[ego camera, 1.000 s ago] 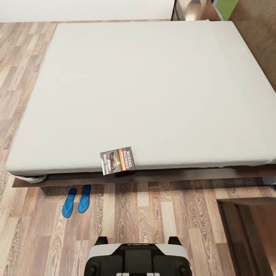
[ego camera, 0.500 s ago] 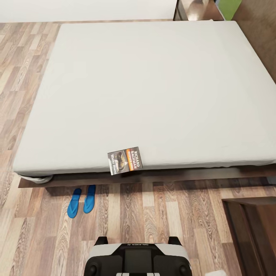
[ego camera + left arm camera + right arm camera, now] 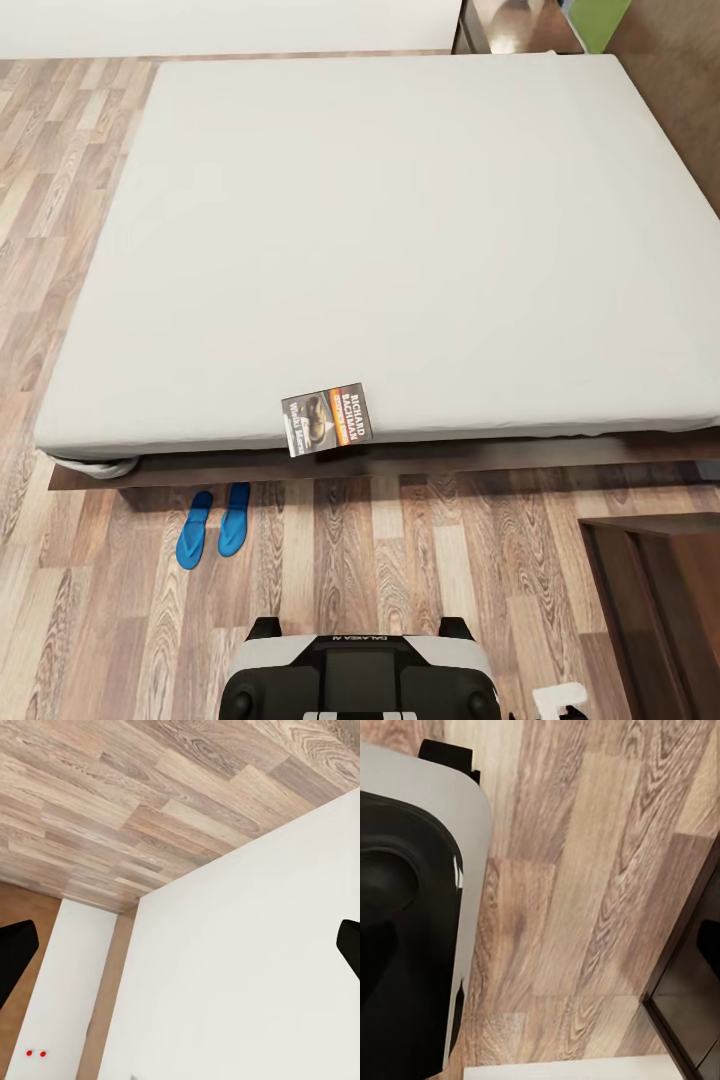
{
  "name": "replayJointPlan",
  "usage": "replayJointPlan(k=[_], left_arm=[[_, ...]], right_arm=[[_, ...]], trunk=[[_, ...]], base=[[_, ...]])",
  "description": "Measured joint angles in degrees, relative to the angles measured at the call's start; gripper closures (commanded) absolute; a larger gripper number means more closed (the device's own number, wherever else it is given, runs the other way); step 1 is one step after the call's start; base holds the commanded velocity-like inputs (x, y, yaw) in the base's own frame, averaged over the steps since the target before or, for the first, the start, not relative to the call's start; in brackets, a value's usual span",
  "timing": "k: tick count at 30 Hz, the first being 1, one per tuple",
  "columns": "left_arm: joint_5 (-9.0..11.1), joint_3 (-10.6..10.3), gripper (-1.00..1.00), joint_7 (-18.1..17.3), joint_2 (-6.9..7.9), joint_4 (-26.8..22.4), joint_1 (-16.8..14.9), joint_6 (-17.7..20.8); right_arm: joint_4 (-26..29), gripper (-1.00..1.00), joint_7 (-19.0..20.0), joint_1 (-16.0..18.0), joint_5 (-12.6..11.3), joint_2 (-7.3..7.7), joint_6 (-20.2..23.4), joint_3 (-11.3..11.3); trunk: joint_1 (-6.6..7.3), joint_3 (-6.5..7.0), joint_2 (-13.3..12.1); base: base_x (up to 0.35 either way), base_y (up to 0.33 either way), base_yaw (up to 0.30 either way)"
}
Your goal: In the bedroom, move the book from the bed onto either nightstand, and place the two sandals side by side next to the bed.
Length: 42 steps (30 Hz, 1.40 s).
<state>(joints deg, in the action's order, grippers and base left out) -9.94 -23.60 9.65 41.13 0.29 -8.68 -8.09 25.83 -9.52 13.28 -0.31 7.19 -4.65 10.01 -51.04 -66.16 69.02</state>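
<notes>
Your book (image 3: 327, 420) lies at the bed (image 3: 380, 240) edge, sandals (image 3: 214, 526) paired below; my left gripper is open and empty, but I cannot tell the right gripper's state.

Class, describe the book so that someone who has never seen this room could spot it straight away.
Find the large bed with its pale mattress. On the mattress edge nearest the robot lies the book, a thin dark paperback with an orange band and white lettering. It is the one thing on the mattress; the blue sandals lie on the floor.
</notes>
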Motion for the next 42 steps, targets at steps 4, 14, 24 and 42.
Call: replayJointPlan(k=[4, 14, 24, 42], left_arm=[[-0.1, 0.0, -1.00, 0.0, 0.00, 0.0, 0.0, 0.0], [-0.4, -0.2, -1.00, 0.0, 0.00, 0.0, 0.0, 0.0], [-0.5, -0.4, -1.00, 0.0, -0.04, 0.0, 0.0, 0.0], [-0.5, -0.5, -1.00, 0.2, -0.09, 0.0, 0.0, 0.0]], right_arm=[[0.0, -1.00, 0.0, 0.4, 0.0, 0.03, -0.1, -0.1], [0.0, -1.00, 0.1, 1.5, 0.0, 0.16, -1.7, -0.8], [2.3, -1.00, 2.3, 2.1, -1.5, -0.54, -8.5, -5.8], [4.6, -1.00, 36.1, 2.2, -30.5, 0.99, -7.1, -7.0]], trunk=[[0.00, 0.00, 0.0], [-0.01, 0.00, 0.0], [0.00, 0.00, 0.0], [0.00, 0.00, 0.0]], base=[[-0.013, 0.002, 0.000], [-0.097, 0.055, 0.000], [-0.042, 0.021, 0.000], [-0.002, 0.001, 0.000]])
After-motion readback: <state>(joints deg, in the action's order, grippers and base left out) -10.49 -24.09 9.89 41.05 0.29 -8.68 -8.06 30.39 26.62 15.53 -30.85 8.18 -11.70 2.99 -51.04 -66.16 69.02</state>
